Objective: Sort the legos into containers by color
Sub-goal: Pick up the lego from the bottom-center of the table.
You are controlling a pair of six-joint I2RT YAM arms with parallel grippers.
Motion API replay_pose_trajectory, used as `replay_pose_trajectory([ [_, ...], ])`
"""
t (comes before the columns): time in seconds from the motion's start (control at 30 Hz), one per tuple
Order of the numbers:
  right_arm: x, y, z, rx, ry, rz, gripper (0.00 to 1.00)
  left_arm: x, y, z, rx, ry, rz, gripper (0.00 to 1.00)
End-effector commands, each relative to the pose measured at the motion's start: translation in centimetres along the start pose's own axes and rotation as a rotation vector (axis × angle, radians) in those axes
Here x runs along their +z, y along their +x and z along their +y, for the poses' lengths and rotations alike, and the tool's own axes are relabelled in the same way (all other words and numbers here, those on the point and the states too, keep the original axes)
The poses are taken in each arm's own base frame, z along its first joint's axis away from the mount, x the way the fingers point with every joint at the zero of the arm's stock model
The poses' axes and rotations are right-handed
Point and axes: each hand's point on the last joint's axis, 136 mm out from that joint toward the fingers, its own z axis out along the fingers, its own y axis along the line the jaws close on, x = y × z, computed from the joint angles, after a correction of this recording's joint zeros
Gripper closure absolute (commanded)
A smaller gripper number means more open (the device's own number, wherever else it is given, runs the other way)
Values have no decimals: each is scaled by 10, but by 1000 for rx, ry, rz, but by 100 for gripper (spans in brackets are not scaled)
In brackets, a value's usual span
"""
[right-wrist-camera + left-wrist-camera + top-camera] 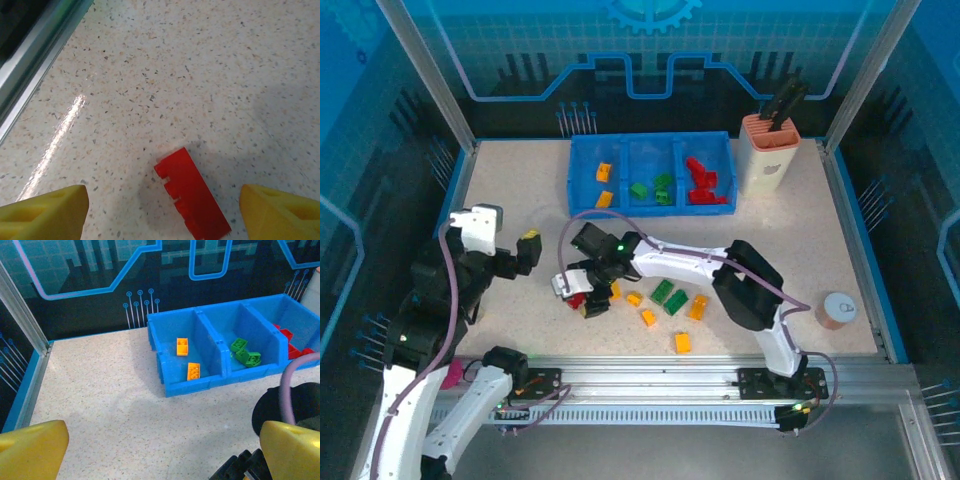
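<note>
Since the right tool (162, 212) hangs open with the red lego (192, 197) lying skewed on the counter (200, 60) between its pads (45, 210), it should centre and square up before lowering to close across the narrow sides.

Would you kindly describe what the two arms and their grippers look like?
The left arm and right arm have black joints, white links and looping lavender cables. A green light glows on the right arm. The fingers are yellow.
</note>
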Motion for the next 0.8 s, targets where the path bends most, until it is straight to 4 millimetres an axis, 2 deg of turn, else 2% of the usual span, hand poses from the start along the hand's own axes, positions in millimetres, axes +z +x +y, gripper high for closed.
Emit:
replay_pose_trajectory([
  [0.0,12,-9,-1,-43,-18,-4,20,2,12,8,42,-41,34,1],
  [0.27,40,15,-8,-27,-25,76,22,12,20,6,67,-37,39,1],
  [0.5,52,33,-11,9,-34,104,28,17,20,7,82,-43,42,1],
  [0.57,54,36,-13,25,-38,108,34,18,20,7,84,-45,47,1],
  [0.7,53,42,-13,55,-47,119,58,21,21,8,91,-51,58,1],
  [0.77,51,47,-14,72,-46,127,66,23,21,9,95,-56,62,1],
])
